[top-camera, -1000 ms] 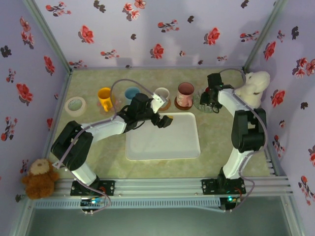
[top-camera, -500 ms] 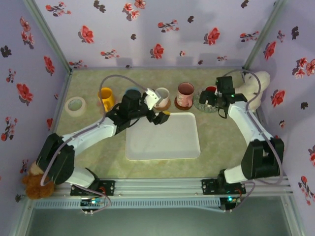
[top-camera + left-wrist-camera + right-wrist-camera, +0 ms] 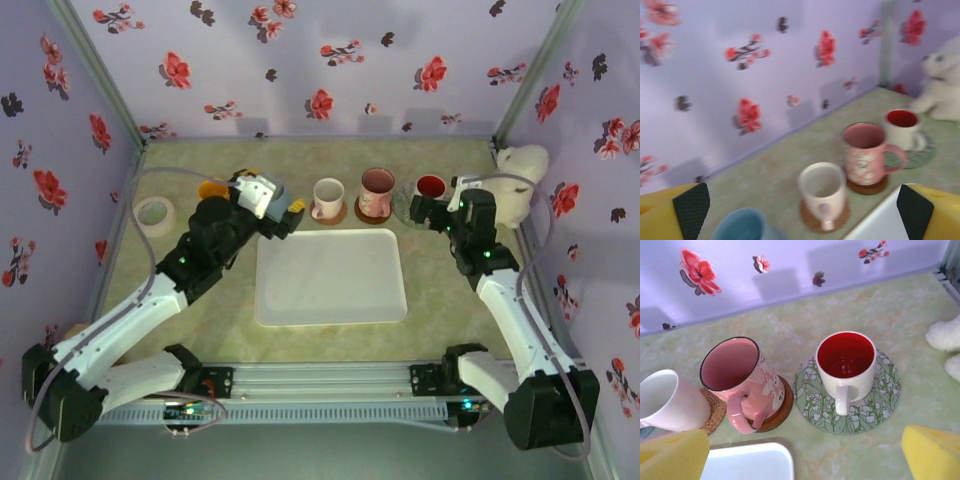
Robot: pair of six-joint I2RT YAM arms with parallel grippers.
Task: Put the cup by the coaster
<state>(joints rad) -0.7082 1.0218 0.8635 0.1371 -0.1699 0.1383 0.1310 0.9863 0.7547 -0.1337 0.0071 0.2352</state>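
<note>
Five cups stand in a row at the back. A white cup (image 3: 328,195) (image 3: 822,192) sits on a woven coaster (image 3: 812,220). The pink cup (image 3: 376,190) (image 3: 737,372) rests on a wooden coaster (image 3: 779,412). A white cup with a red inside (image 3: 431,187) (image 3: 846,362) stands upright on a floral coaster (image 3: 875,402), handle towards me. My right gripper (image 3: 436,208) (image 3: 802,457) hangs open just in front of it, not touching. Left of the white cup, my left gripper (image 3: 270,192) (image 3: 802,212) is open and holds nothing.
A white tray (image 3: 330,280) lies in the middle of the table. A blue cup (image 3: 742,225) and a yellow cup (image 3: 208,187) stand by my left gripper. A tape roll (image 3: 153,212) lies far left, a white plush (image 3: 520,165) in the back right corner.
My right gripper opened and drew back from the red-inside cup, leaving it on the floral coaster. My left arm swung left, away from the white cup and the tray.
</note>
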